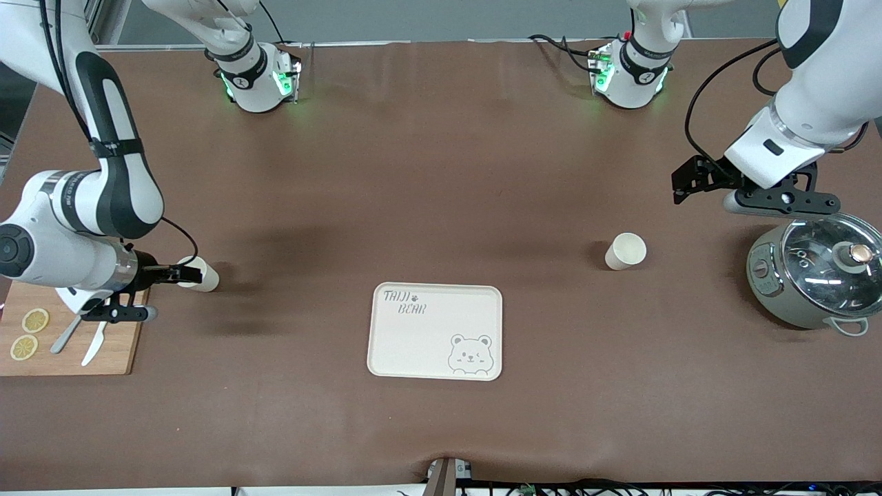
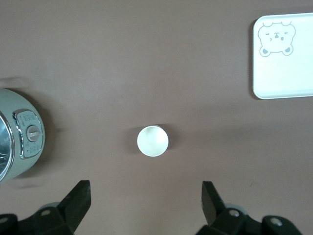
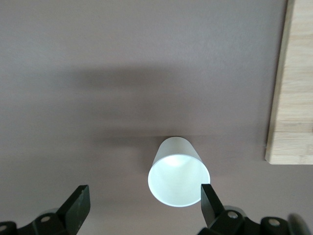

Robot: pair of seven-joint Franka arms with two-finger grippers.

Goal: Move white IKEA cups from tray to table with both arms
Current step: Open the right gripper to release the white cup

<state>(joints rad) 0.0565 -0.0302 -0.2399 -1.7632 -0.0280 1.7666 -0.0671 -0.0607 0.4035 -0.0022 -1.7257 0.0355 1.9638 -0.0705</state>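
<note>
Two cups off tray, both upright on table; tray bare. Pot at left arm's end, lid on, contents unseen. Left gripper spread wide, holding nothing, beside pot, its cup well apart. Right gripper fully spread around other cup, finger close to rim. Risk: careless retreat clips rim, tips cup.

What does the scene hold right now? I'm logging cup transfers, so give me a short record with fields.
tray: bare, no cups on it
cup one: upright on the table, toward the left arm's end, beside the pot
cup two: upright on the table, beside the cutting board
left tool: open, over the table near the pot
right tool: open, at cup two
task state: both cups off the tray
</note>
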